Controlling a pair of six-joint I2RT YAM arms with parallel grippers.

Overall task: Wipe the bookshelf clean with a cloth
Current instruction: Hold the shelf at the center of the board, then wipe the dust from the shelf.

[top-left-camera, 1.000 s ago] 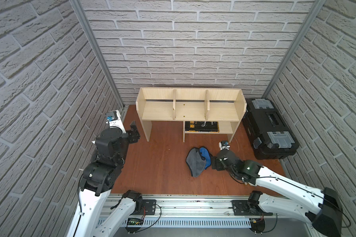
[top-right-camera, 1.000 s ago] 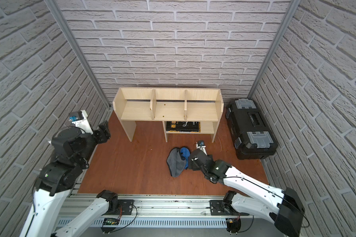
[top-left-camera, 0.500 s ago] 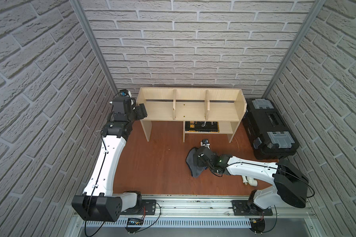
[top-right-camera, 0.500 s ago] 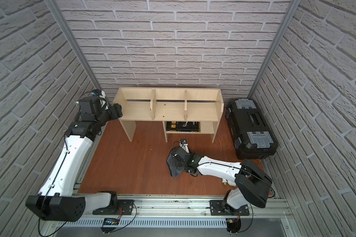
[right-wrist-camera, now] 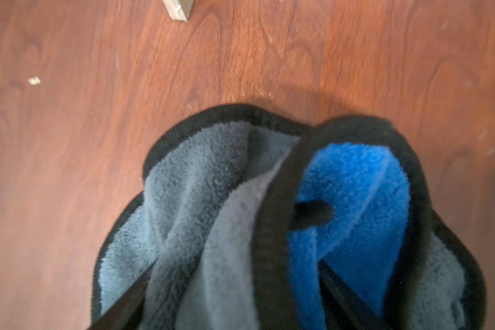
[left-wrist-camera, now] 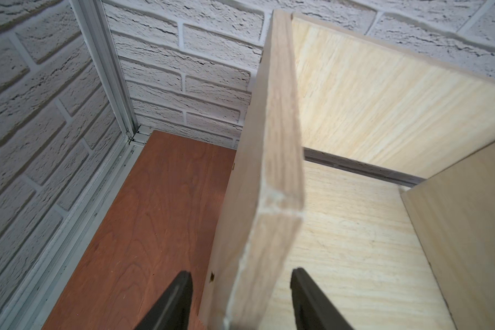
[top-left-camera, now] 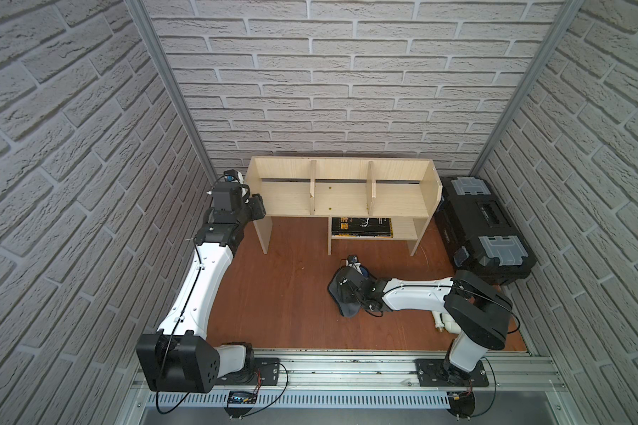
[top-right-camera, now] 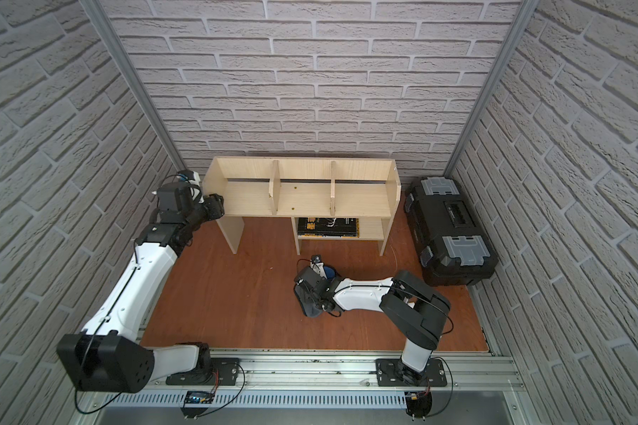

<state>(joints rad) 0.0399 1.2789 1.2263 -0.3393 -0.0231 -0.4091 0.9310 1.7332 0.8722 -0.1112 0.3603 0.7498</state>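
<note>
The light-wood bookshelf (top-left-camera: 341, 198) (top-right-camera: 302, 198) stands against the back wall in both top views. My left gripper (top-left-camera: 256, 208) (left-wrist-camera: 240, 274) is open at the shelf's left end. Its jaws straddle the front edge of the left side panel (left-wrist-camera: 266, 171), with a thin gap showing on the outer side. The cloth (top-left-camera: 347, 312) (top-right-camera: 310, 311), grey with a blue face, lies bunched on the brown floor in front of the lower shelf. My right gripper (top-left-camera: 343, 289) (right-wrist-camera: 237, 274) is down on it, fingers still closing around a thick bunch of folds (right-wrist-camera: 200, 185); the fingertips are buried.
A black toolbox (top-left-camera: 483, 228) with grey latches sits right of the shelf. A dark book (top-left-camera: 361, 226) lies on the lower shelf. A white pipe fitting (top-left-camera: 444, 323) lies behind my right arm. Brick walls close in on three sides, and a metal rail runs along the front.
My left arm swung from the left wall to the shelf's left panel. My right gripper slid left onto the cloth. Both pairs of jaws have narrowed.
</note>
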